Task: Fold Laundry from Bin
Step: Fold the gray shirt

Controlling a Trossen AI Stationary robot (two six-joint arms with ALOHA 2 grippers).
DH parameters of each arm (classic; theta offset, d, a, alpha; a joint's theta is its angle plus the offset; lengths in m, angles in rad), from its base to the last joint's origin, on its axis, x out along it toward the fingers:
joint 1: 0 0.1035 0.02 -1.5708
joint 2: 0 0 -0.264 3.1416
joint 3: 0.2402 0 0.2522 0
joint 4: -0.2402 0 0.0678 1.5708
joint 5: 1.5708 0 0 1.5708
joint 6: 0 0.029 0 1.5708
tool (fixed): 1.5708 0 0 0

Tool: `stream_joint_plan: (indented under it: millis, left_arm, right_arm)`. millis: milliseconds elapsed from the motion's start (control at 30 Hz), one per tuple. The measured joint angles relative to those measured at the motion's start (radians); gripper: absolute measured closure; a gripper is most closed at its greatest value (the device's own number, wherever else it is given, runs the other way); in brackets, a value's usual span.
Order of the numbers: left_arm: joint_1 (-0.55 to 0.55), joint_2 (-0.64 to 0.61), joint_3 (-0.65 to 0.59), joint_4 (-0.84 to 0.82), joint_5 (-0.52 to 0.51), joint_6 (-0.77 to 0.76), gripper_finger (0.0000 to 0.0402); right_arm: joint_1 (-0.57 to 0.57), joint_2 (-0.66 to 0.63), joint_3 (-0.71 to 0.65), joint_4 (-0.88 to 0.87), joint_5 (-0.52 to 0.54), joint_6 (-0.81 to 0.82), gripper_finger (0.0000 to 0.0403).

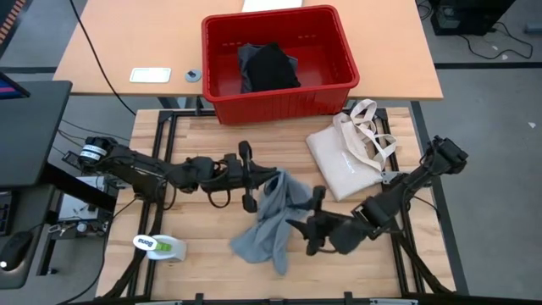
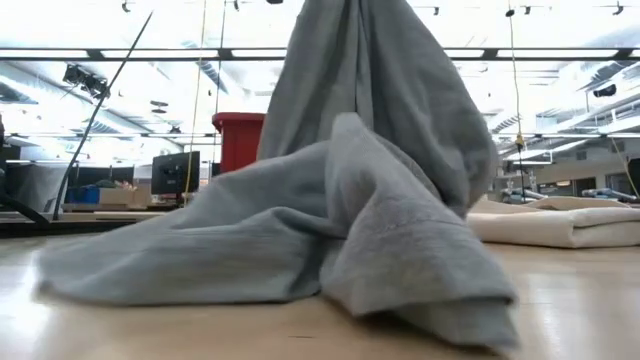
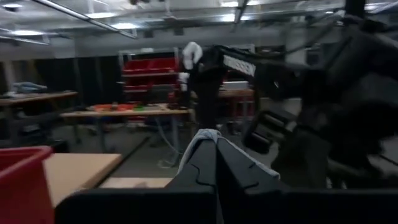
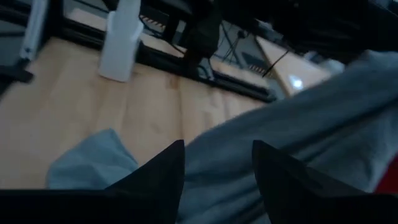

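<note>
A light grey T-shirt (image 1: 267, 229) hangs in a peak from my left gripper (image 1: 269, 180), which is shut on its upper part above the middle of the table. The shirt's lower folds (image 2: 200, 260) lie spread on the wood. My right gripper (image 1: 301, 224) stands open just right of the shirt, with grey cloth (image 4: 280, 124) showing beyond the gap between its fingers. The red bin (image 1: 279, 59) stands at the far edge with a black garment (image 1: 269, 68) inside it. My left gripper pinches a bunched fold of the T-shirt's upper part (image 3: 208, 138) between its two shut fingers, coming roughly level from the table's left. The cloth sticks out past the fingertips and hangs down below them, its lower end on the table. My right gripper: I cannot tell whether it touches the shirt.
A cream tote bag (image 1: 351, 152) lies at the back right of the table, near the right arm. A white and green label roll (image 1: 161, 246) sits at the near left. Bare wood shows left of the shirt.
</note>
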Motion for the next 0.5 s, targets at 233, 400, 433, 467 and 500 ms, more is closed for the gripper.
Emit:
stream_joint_plan:
  millis: [233,400,433,467,500]
  left_arm:
    - [-0.004,0.0,0.082,-0.049,-0.09,0.002,0.0399]
    - [-0.024,0.0,0.149,-0.093,-0.121,0.029,0.0399]
    - [-0.033,0.0,0.165,-0.09,-0.155,0.029,0.0399]
    - [-0.04,0.0,0.177,-0.085,-0.192,0.029,0.0399]
    - [-0.046,0.0,0.189,-0.086,-0.232,0.03,0.0399]
  right_arm:
    - [-0.028,0.037,-0.001,0.16,0.069,-0.182,0.0177]
    - [-0.037,0.108,-0.001,0.237,0.289,-0.197,0.0159]
    - [-0.036,0.123,-0.002,0.277,0.333,-0.215,0.0157]
    - [-0.036,0.139,-0.002,0.331,0.382,-0.239,0.0157]
    - [-0.037,0.153,-0.001,0.383,0.42,-0.264,0.0156]
